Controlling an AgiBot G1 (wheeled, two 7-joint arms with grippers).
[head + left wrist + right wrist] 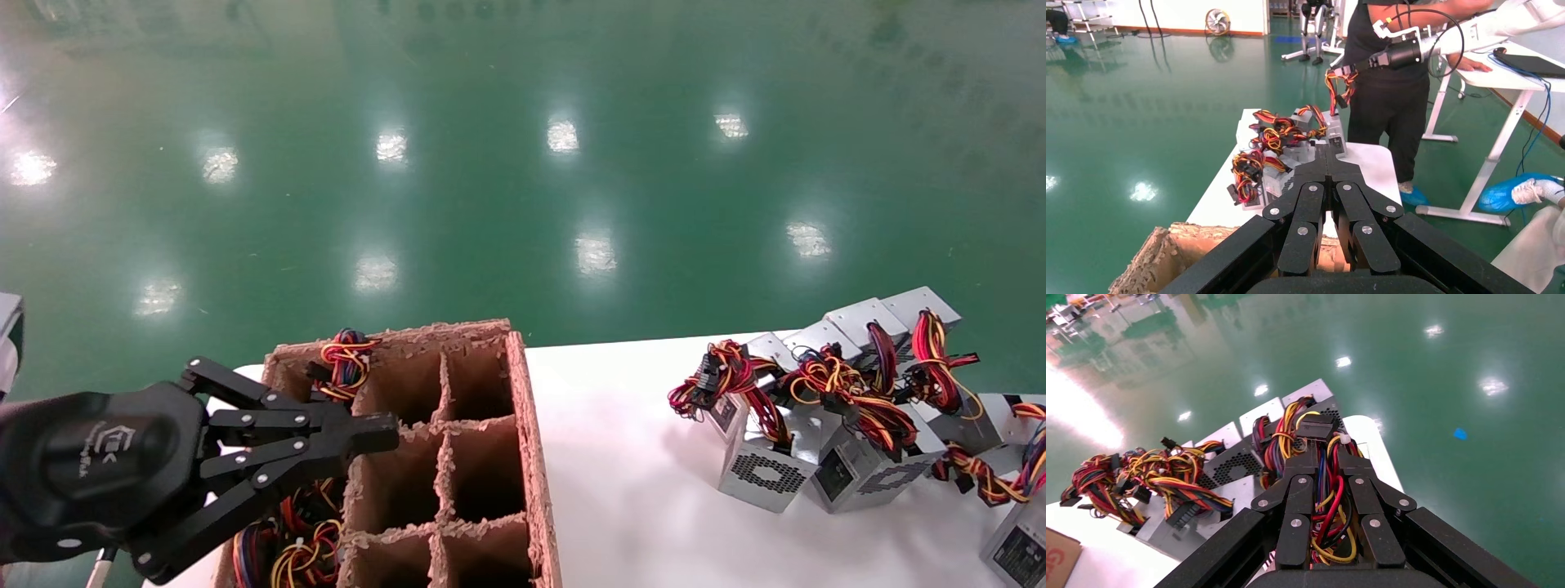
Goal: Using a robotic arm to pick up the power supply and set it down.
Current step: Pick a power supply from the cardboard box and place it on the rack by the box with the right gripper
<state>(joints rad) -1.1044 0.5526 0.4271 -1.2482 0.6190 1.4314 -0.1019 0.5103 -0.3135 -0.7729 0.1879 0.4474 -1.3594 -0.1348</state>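
Observation:
Several silver power supplies with honeycomb vents and red-yellow wires lie clustered on the right of the white table. My right gripper is out of the head view. It is shut on a bundle of red, yellow, black and blue wires above a power supply. The left wrist view shows that right gripper at the pile, with wires hanging from it. Which box the bundle belongs to is hidden. My left gripper hangs shut and empty over the cardboard crate, and the left wrist view shows it pointing toward the pile.
A brown cardboard crate with divided cells stands at the table's left; wires show in its left cells. A person in black stands past the table's far end, beside a white desk. Green floor surrounds the table.

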